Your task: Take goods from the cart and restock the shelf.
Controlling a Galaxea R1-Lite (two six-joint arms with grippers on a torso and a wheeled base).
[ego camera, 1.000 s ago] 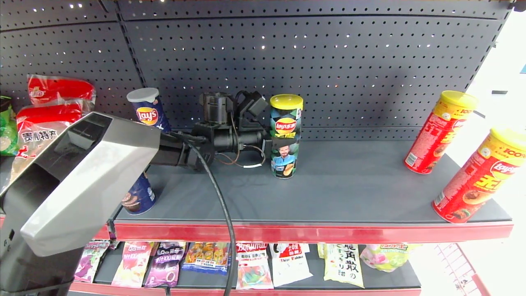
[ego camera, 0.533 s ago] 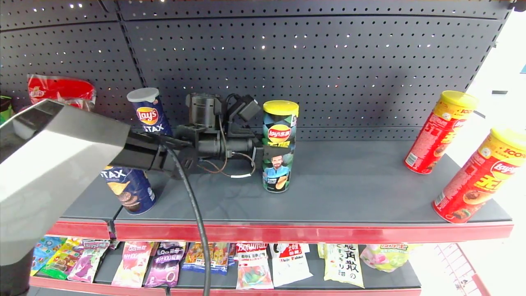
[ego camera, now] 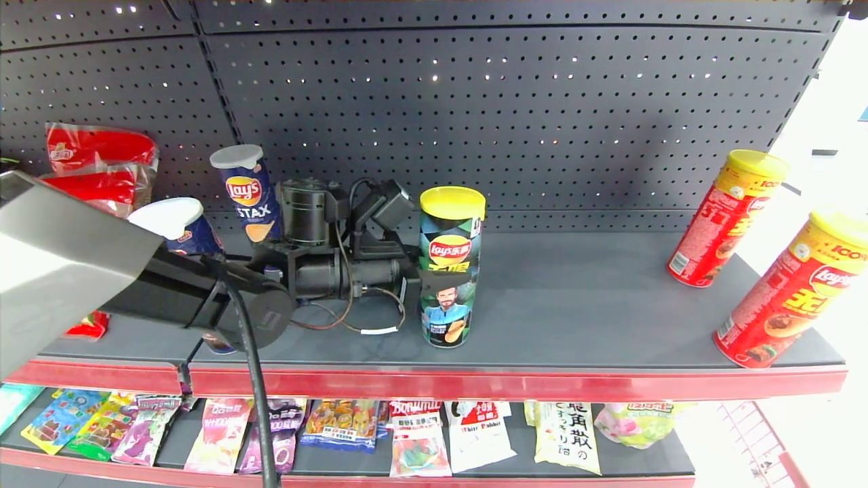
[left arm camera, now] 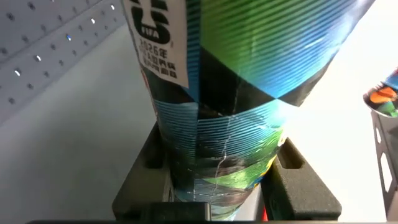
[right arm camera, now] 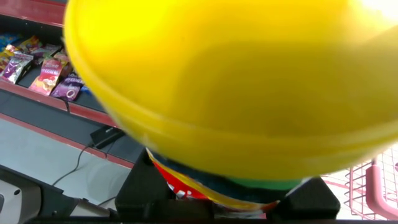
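A green-and-blue chip can (ego camera: 449,268) with a yellow lid stands upright over the grey shelf (ego camera: 583,318), near its front edge; I cannot tell whether its base touches the board. My left gripper (ego camera: 442,283) comes at it from the left and is shut on its middle. In the left wrist view the can (left arm camera: 224,93) sits tight between the black fingers (left arm camera: 148,163) of the left gripper (left arm camera: 217,165). In the right wrist view another green-and-blue can with a yellow lid (right arm camera: 230,81) is held, my right gripper (right arm camera: 224,190) shut on its body.
Two blue chip cans (ego camera: 247,193) (ego camera: 182,227) stand behind the left arm. Two red cans (ego camera: 725,217) (ego camera: 790,291) stand at the shelf's right end. Red bags (ego camera: 95,159) lean at the far left. Snack packets (ego camera: 475,434) fill the lower shelf. A pink cart (right arm camera: 380,186) is beside the right gripper.
My left arm has drawn the green-and-blue can from the back of the shelf toward its front edge and a little left. The second blue can's lid has come into sight behind the arm.
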